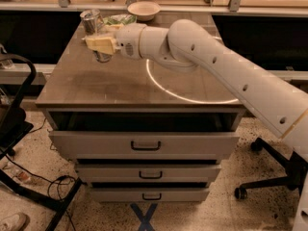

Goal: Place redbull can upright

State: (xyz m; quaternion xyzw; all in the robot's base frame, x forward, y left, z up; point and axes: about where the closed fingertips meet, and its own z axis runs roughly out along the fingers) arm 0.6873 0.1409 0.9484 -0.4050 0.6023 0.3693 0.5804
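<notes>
The can (90, 22) stands almost straight up near the back left corner of the surface (96, 86). The tool (99, 37) pinches it around the middle, with one yellow finger (101, 44) in front and one behind. I cannot tell if the can's bottom touches the surface. Just to the right lies a green bag (120, 19), then a white bowl (143, 9). The white arm (216, 66) reaches in from the right.

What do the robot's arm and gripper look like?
The arm is white, thick and rounded, with small dark dots along it and a thin tan seam near the picture's right edge. The gripper, over the far left of the table at the redbull can, is pale yellow and blocky.
</notes>
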